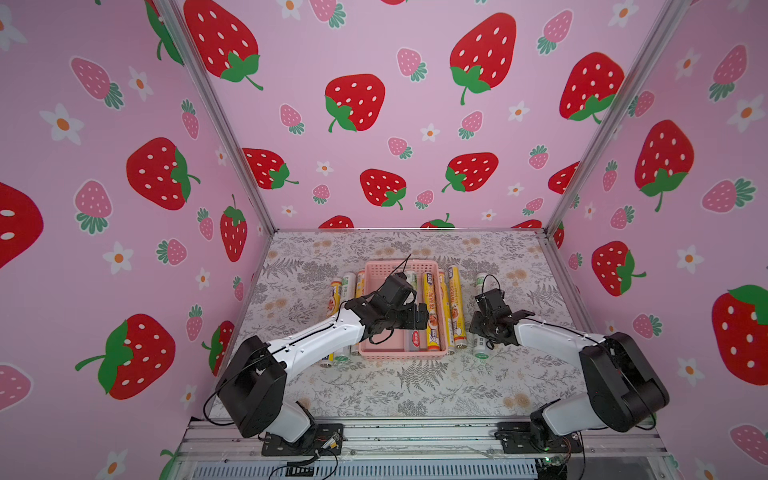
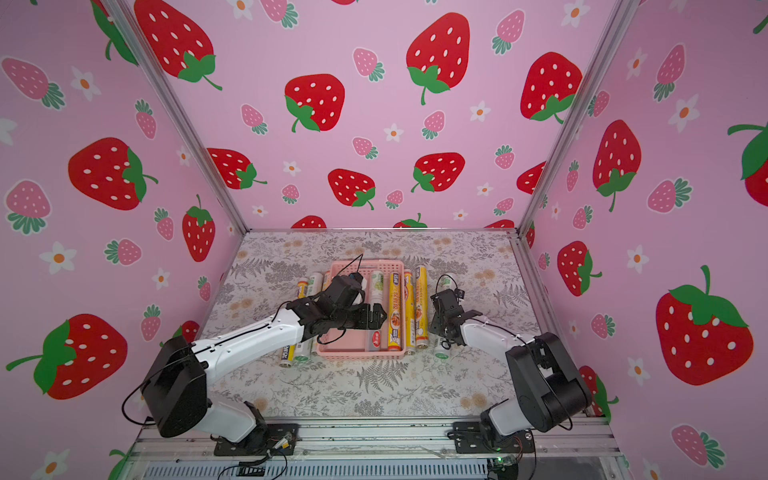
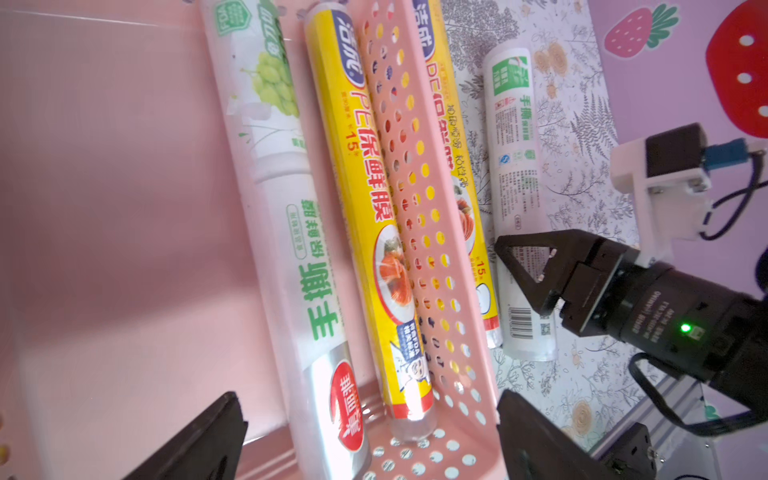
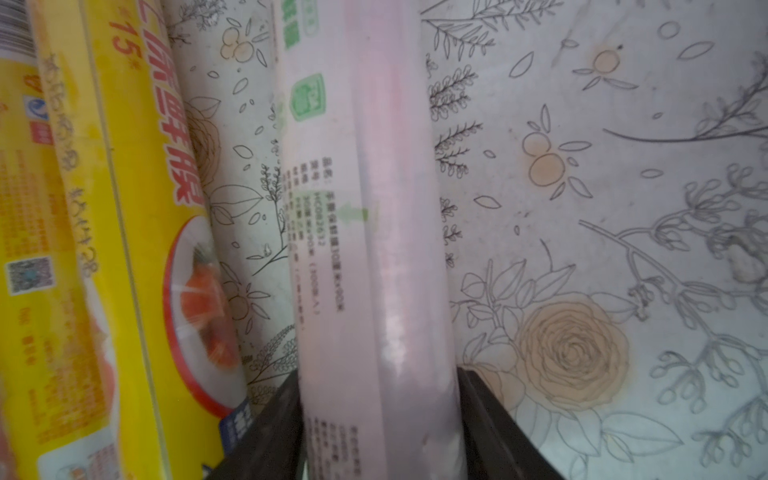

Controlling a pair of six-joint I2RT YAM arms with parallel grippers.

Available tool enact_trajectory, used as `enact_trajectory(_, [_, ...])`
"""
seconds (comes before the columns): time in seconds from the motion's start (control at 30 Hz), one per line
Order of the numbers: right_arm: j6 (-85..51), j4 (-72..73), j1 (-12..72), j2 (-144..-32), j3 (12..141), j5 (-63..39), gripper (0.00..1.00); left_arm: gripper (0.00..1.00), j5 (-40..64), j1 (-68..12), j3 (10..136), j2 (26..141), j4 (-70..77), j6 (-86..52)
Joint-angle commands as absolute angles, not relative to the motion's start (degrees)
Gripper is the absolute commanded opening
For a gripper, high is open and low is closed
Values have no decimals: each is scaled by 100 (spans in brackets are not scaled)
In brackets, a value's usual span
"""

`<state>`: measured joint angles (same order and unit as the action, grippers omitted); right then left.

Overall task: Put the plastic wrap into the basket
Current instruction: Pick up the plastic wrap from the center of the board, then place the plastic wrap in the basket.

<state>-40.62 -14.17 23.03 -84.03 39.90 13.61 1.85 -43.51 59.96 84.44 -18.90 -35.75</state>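
Basket (image 1: 403, 356): pink with perforated sides, at mid-table, its long side running away from the arms.
In basket: grape roll (image 3: 270, 137), white with green print, lies just beside a yellow roll (image 3: 365, 199), which sits along the right wall.
Outer rolls (image 1: 455, 307): two yellow ones on the table, close along the basket's right side.
White roll (image 4: 374, 249): flat on the table to the right of the outer rolls, with cloth showing between.
Right gripper (image 4: 376, 372): jaws straddle the white roll, one on each side and close against it. I cannot tell whether they squeeze it.
Left gripper (image 3: 368, 395): jaws spread wide above the basket's near end.
Hidden: in both top views the left arm (image 1: 316, 336) covers the basket's middle and most of the left rolls (image 1: 336, 291). Only the ends of these show, so their count is unsure.
Cut off: each wrist view crops its own jaws at the frame edge.
Hard to make out: the right wrist view is soft, and the small print on the white roll is unreadable.
Table (image 1: 415, 386): cloth printed with grey ferns and tan flowers.
Room: pink walls (image 1: 374, 50) with strawberries and daisies, metal posts (image 1: 232, 137) at the corners, and a front rail (image 1: 415, 436) carrying both arm bases.
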Motion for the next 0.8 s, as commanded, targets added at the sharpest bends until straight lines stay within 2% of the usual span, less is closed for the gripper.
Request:
enact_trajectory(0.0, [-4009,-1677,2250,-8111,3920,1571,43,100,-277,-4327,5842,8051,-2344,-3499])
enact_trajectory(0.4, [-3737,-2960,2362,-6831,4622,1788,30,100,-745,-3854,5069,6152,-3207,-3748])
enact_trajectory(0.57, [-3739,-3624,2787,-6600,5384,2028,29,100,-688,-3533,4874,5598,-3507,-3821])
enact_trajectory(0.77, [-3992,-4008,3448,-6789,6198,2070,27,100,-12,-3316,4486,4892,-3065,-4034])
